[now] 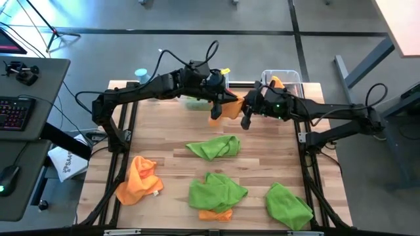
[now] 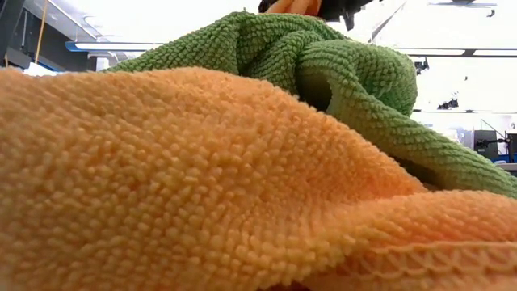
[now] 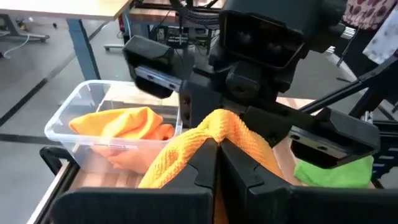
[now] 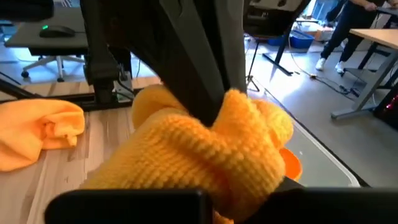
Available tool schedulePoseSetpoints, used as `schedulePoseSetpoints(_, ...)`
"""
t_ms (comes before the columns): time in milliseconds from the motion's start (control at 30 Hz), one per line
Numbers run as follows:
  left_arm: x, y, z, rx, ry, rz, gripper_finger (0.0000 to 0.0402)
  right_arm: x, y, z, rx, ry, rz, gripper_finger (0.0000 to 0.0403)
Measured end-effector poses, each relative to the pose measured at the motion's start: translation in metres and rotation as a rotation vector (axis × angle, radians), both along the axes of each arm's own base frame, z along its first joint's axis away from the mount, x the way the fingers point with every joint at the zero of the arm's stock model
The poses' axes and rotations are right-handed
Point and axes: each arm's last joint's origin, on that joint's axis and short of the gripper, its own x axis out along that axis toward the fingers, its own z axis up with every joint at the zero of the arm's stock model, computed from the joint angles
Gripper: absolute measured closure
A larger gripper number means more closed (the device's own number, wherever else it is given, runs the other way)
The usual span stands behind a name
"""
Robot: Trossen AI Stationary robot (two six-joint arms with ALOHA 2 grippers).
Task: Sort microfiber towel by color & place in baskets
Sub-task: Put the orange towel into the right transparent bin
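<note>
Table [image 1: 170,147] far edge: both grippers' fingers pinch orange towel [image 1: 231,108] beside basket [image 1: 292,78].

A grey floor [image 1: 262,16] fills the top of the high view, crossed by dark seam lines, and the wooden table [image 1: 164,141] sits in the middle. At the left edge stands a grey desk [image 1: 29,131] with a keyboard [image 1: 14,111] lit red and a mouse [image 1: 5,178]; a pale tabletop corner [image 1: 401,23] shows at the upper right. In the low view, long ceiling lights [image 2: 452,52] glow at the upper right, and in the right wrist view a person's legs [image 4: 339,34] stand beside a light desk [image 4: 379,40] at the upper right.
</note>
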Motion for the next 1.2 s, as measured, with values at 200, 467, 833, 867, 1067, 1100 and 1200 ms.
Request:
schedulePoseSetpoints(200, -0.003, 0.003, -0.001, 0.006, 0.031, 0.059, 0.0377, -0.01, -0.001, -0.001, 0.014, 0.047, -0.075, 0.0398)
schedulePoseSetpoints(467, -0.01, 0.008, -0.002, 0.02, 0.081, 0.122, 0.0346, -0.035, -0.001, 0.007, 0.002, 0.072, -0.183, 0.0401)
schedulePoseSetpoints(833, -0.033, 0.012, -0.006, -0.023, 0.254, 0.172, 0.0343, -0.09, -0.007, 0.029, -0.09, 0.014, -0.575, 0.0402)
schedulePoseSetpoints(867, -0.037, 0.012, -0.006, -0.025, 0.274, 0.178, 0.0343, -0.096, -0.009, 0.03, -0.082, 0.003, -0.62, 0.0402)
schedulePoseSetpoints(1067, -0.068, 0.003, 0.014, 0.021, 0.311, 0.274, 0.0344, -0.13, -0.023, 0.025, 0.008, 0.009, -0.845, 0.0403)
schedulePoseSetpoints(1100, -0.073, -0.001, 0.018, 0.03, 0.309, 0.285, 0.0344, -0.134, -0.026, 0.023, 0.024, 0.017, -0.874, 0.0403)
schedulePoseSetpoints(1200, -0.089, -0.01, 0.025, 0.042, 0.284, 0.312, 0.0344, -0.142, -0.033, 0.018, 0.065, 0.05, -0.943, 0.0403)
